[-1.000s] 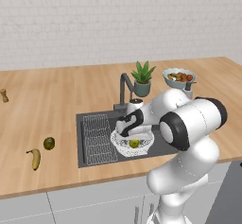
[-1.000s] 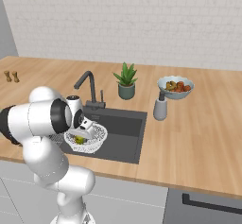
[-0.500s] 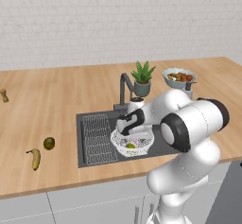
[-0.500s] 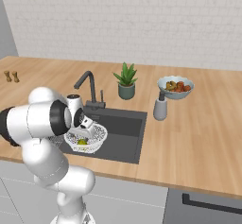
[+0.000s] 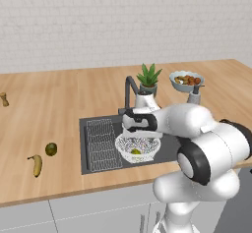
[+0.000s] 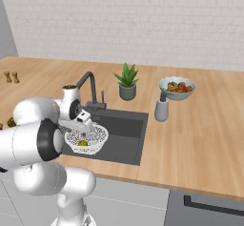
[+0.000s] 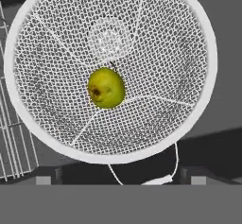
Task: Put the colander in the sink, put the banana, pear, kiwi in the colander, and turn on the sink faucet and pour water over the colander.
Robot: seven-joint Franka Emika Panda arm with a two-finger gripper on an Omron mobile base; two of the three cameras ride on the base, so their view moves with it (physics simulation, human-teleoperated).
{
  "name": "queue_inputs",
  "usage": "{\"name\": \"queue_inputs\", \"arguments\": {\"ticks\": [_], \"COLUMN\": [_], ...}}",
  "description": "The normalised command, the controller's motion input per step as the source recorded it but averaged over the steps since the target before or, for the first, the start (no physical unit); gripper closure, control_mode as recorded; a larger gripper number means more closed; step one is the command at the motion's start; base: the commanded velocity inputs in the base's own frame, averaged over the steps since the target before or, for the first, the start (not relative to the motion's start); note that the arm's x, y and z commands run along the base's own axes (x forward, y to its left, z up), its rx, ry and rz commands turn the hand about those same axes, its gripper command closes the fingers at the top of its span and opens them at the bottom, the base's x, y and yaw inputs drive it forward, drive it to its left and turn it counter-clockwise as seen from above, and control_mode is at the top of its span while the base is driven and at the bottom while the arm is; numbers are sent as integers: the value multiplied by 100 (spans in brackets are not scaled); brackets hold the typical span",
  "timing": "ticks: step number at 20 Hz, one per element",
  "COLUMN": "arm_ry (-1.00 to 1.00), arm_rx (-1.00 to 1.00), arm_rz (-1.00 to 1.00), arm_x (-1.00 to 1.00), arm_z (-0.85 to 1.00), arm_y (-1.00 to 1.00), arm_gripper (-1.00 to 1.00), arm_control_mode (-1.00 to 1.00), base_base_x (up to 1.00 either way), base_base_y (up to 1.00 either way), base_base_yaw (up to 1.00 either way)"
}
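1 fruit, the pear (image 7: 107, 88), lies in the bottom of the colander (image 7: 189, 38), free of the tool (image 7: 118, 180). The 2 dark finger tips stand at the bottom edge of the hand view, far apart and with nothing between them, so the tool is wide and empty. It hangs above the inside of the colander.

From the left base view, the colander (image 5: 125, 146) sits inside the sink (image 5: 167, 148), just beside the wire rack (image 5: 102, 143), and the pear (image 5: 136, 151) shows as a yellow-green spot through its mesh. The tool (image 5: 142, 134) is directly over the bowl, partly hidden by the wrist. The sink faucet (image 5: 129, 87) rises behind the basin; no stream comes from its spout.

2 fruits remain on the worktop (image 5: 49, 109), well apart from the sink on its left: the kiwi (image 5: 50, 149) and, near it towards the front edge, the banana (image 5: 37, 164). They do not touch.

Behind the sink stand a potted plant (image 5: 148, 78), a bowl of red-orange fruit (image 5: 186, 80) and a grey dispenser (image 5: 194, 96). At the far left of the worktop is a small brown shaker (image 5: 4, 99).

No writing or label can be read anywhere.
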Motion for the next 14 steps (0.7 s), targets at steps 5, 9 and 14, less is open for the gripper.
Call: {"name": "queue_inputs", "arguments": {"ticks": [5,9,14], "arm_ry": [0,0,0], "arm_rx": [0,-1,-2], "arm_rz": [0,0,0], "arm_x": [-57,-62,-48], "arm_z": [55,56,35], "arm_y": [15,27,70], "arm_gripper": [-100,-100,-100], "arm_control_mode": [-100,-100,-100], "base_base_x": [0,0,0], "base_base_y": [0,0,0], "base_base_yaw": [0,0,0]}}
